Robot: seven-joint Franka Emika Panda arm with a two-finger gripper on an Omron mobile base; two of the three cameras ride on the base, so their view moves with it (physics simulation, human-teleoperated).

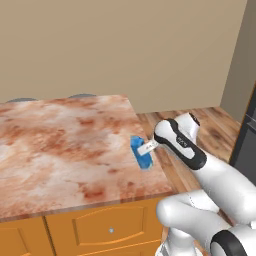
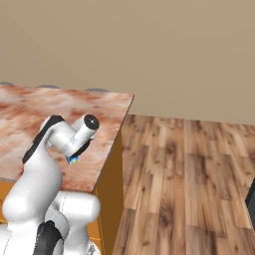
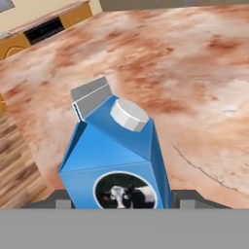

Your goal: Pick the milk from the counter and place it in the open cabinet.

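The milk [image 1: 141, 152], a bright-blue carton with a white cap and a round cow picture, is held tilted in my gripper above the marbled counter [image 1: 65, 140] close to its right edge. My gripper [image 1: 146, 148] holds it from the right. In the hand view the milk [image 3: 116, 160] sits between my two fingers [image 3: 63, 200], which lie against its lower sides, so the gripper [image 3: 125, 202] looks shut on it. From the right base, a sliver of the milk [image 2: 73, 160] peeks out under the hand [image 2: 74, 155], above the counter [image 2: 30, 109]. The open cabinet is out of view.
Orange drawer fronts [image 1: 110, 227] run below the counter. Brown plank floor [image 2: 189, 174] spreads to the right of the counter's end. A dark appliance edge [image 1: 247, 140] stands at the far right. Two grey rounded shapes [image 1: 82, 95] sit at the counter's back edge by the beige wall.
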